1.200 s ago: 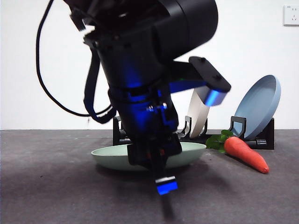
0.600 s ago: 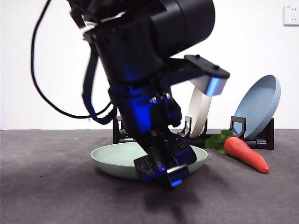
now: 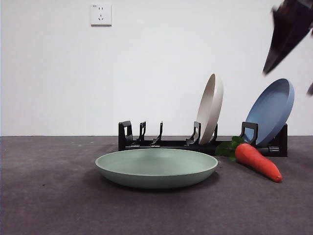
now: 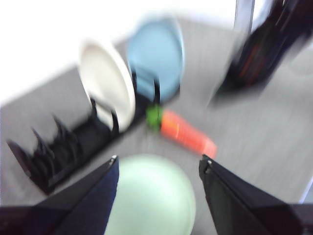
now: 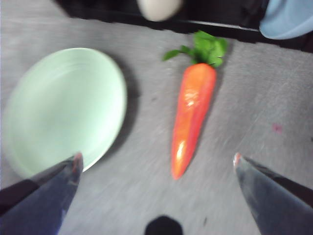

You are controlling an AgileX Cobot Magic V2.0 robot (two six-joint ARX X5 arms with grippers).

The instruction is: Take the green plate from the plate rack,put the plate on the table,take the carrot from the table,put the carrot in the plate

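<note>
The carrot point(image 5: 192, 117) lies on the bench point(image 3: 49, 196) below the right gripper's point(image 5: 156, 164) spread, empty fingers, beside the green plate point(image 3: 156, 167); the left gripper point(image 4: 157, 164) is spread too.

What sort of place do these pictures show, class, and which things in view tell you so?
Probably an indoor robot test bench, not a kitchen: a bare grey table against a plain white wall with a socket, a toy carrot, and a black plate rack behind a green plate.

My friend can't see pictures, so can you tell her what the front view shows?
A green plate lies flat on the dark grey table, empty. Behind it a black plate rack holds a cream plate and a blue plate, with a carrot lying beside the green plate. A dark robot hand hangs at the top corner.
</note>
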